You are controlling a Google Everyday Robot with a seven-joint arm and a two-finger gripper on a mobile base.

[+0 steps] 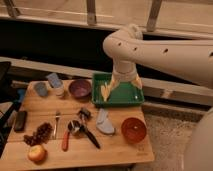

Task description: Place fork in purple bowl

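The fork (57, 123) is slim and silver. It lies on the wooden table (112, 147) at the left, just right of the grape bunch (40, 134). The purple bowl (80, 88) stands upright at the back of the table, left of the green tray (125, 97). My gripper (121, 86) hangs over the green tray, right of the purple bowl and far from the fork. Its two yellowish fingers (105, 91) are spread apart and hold nothing.
An orange-red bowl (133, 130) stands at the front right. An orange-handled utensil (65, 140), a black-handled tool (90, 136) and a grey-blue object (104, 123) lie mid-table. Cups (50, 85) stand at the back left, a black bar (20, 120) lies at the left edge and an apple (37, 153) sits at the front left.
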